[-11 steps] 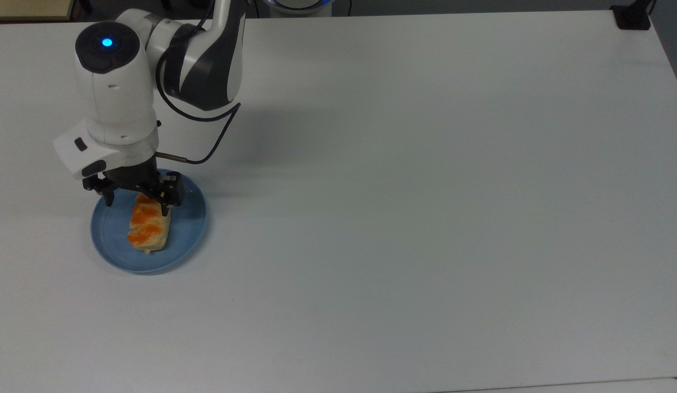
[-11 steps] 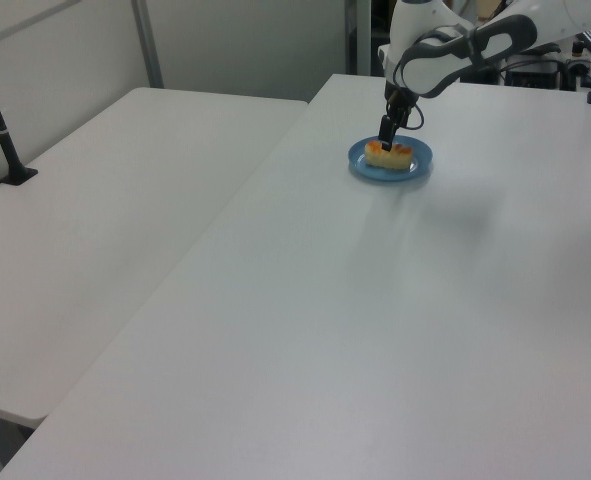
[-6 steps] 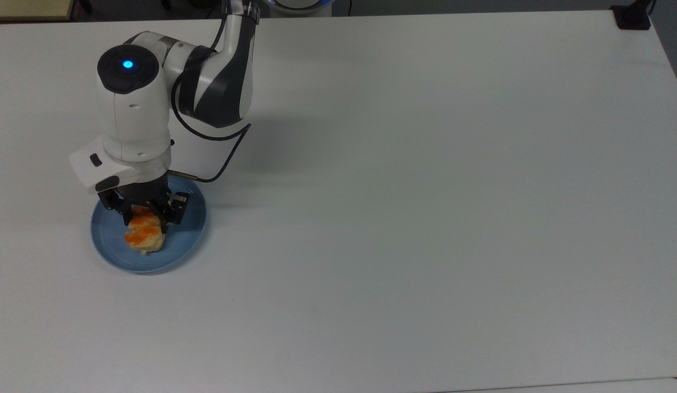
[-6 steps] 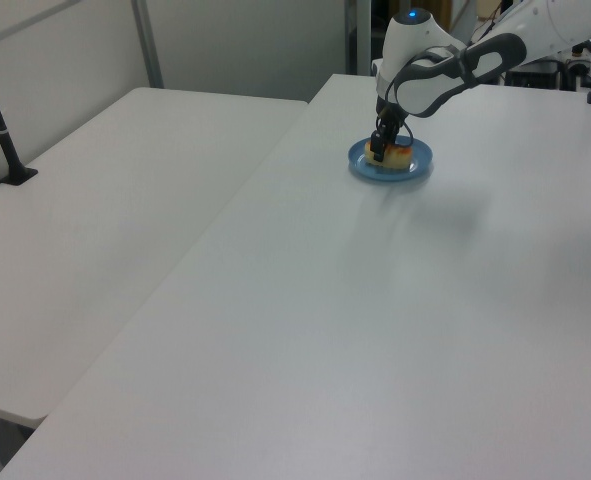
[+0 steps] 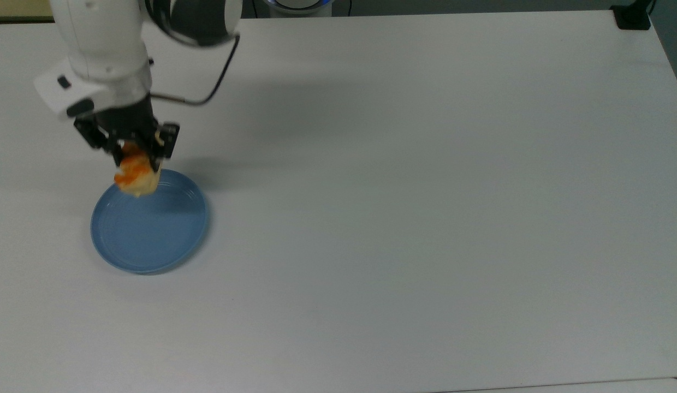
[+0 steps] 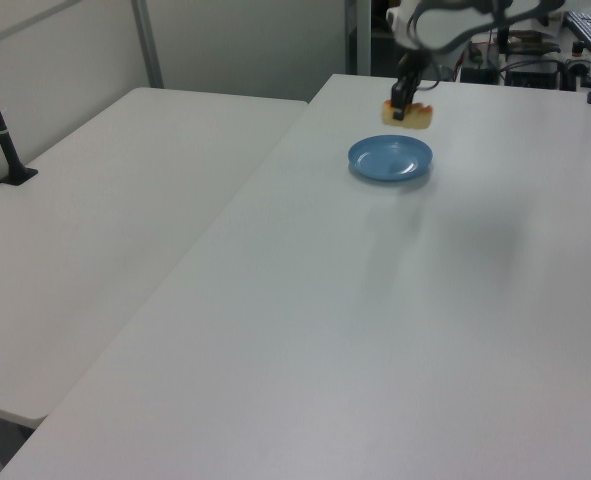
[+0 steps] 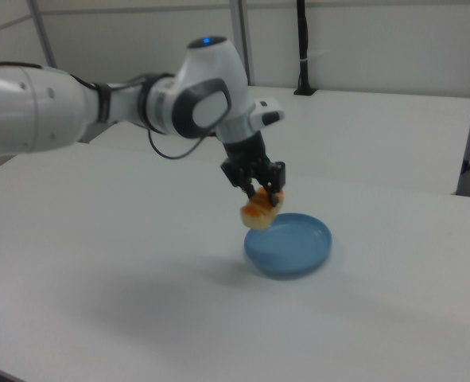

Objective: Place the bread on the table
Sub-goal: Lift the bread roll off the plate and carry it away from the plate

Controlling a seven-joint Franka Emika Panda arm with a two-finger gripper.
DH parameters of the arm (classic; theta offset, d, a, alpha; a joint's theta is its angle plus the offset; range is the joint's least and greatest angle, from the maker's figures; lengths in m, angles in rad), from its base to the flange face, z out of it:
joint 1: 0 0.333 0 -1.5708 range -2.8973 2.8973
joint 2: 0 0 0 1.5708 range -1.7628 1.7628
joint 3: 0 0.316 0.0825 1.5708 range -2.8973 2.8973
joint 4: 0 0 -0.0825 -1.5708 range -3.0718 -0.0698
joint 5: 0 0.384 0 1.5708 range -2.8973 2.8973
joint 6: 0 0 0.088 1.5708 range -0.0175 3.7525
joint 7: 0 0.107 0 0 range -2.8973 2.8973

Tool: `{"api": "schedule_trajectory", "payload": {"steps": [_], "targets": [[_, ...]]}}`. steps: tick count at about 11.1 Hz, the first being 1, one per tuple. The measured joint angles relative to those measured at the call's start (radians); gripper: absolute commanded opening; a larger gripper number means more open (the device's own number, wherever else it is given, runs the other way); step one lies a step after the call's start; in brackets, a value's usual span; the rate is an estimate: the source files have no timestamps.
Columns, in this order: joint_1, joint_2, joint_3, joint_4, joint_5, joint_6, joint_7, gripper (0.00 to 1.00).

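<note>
Carry step: your tool (image 5: 135, 154) is clenched on the bread roll (image 5: 135, 176), aloft over the blue plate (image 5: 150, 229). Next, traverse to bare tabletop (image 5: 426, 191), lower, release.

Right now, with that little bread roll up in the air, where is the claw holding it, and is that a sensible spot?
The gripper pinches the bread across its narrow width near one end, from above. The rest hangs down over the blue plate. A grip nearer the middle would probably sag less.
</note>
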Motion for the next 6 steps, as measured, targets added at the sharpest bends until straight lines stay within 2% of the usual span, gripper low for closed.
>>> {"api": "schedule_trajectory", "payload": {"steps": [2, 4, 6], "targets": [[0.033, -0.120, 0.002, -0.060, 0.003, -0.138, -0.031, 0.53], [0.115, -0.157, 0.005, -0.103, 0.004, -0.219, -0.021, 0.54], [0.191, -0.177, 0.006, -0.178, 0.004, -0.229, -0.007, 0.54]]}}
